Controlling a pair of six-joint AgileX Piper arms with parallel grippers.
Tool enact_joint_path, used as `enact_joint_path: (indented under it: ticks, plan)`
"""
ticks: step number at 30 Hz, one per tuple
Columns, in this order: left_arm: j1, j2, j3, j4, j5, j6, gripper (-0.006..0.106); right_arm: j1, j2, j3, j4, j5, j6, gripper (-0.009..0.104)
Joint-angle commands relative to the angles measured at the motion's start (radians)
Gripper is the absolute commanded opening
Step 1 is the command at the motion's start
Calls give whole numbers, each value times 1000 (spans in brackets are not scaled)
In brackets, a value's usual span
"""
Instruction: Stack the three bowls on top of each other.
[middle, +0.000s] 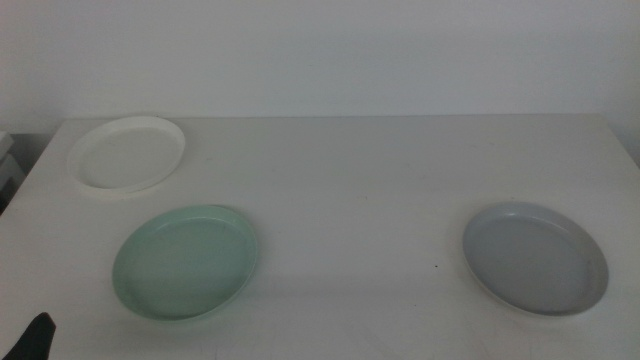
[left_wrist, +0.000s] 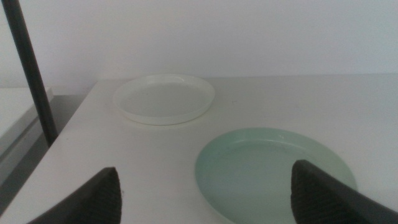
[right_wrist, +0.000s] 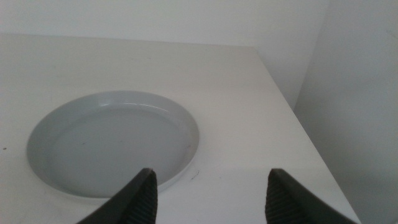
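Nothing is stacked yet: the three bowls lie separately on the table (middle: 360, 190). The white bowl (middle: 127, 155) is placed at the far left, the mint green bowl (middle: 186, 262) is nearer to the front on the same side, close to the white one but not touching it, and the pale grey bowl (middle: 535, 257) is alone on the right side, well apart from both.

The left gripper (left_wrist: 205, 196) is held raised at the front left corner – only a dark tip of it is seen in the middle view. Its jaws are spread wide and nothing is between them. The mint green bowl is found directly ahead of it, with its near rim still beyond the two jaws, and the white bowl is further ahead, slightly to the side.

The right gripper (right_wrist: 211, 193) is also spread apart and empty. The pale grey bowl lies just ahead of it, a little towards the centre of the table, so one jaw overlaps the near rim in the wrist view.

The bowls are round, so no long axis must be considered – only the rim can be taken. The grey bowl is judged to belong to the right arm, the other two to the left arm.
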Motion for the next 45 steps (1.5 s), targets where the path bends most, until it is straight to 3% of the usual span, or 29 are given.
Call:
enact_joint_path:
  ticks: [1,7,30,34,45]
  plan:
    - [1,-12,-9,-26,-78,-33,105,-7,-26,-6,-14,-82,-9,45]
    - [1,107,-135,-28,-31,-61,105,-7,-26,-6,-14,-82,-9,45]
    - [1,1040,-1253,-32,765,-69,105,-7,-26,-6,-14,-82,-9,45]
    - [1,1152,-1317,-32,868,-69,105,-7,-26,-6,-14,-82,-9,45]
    - [1,1360,-1317,-14,801,-67,105,-7,-26,-6,-14,-82,-9,45]
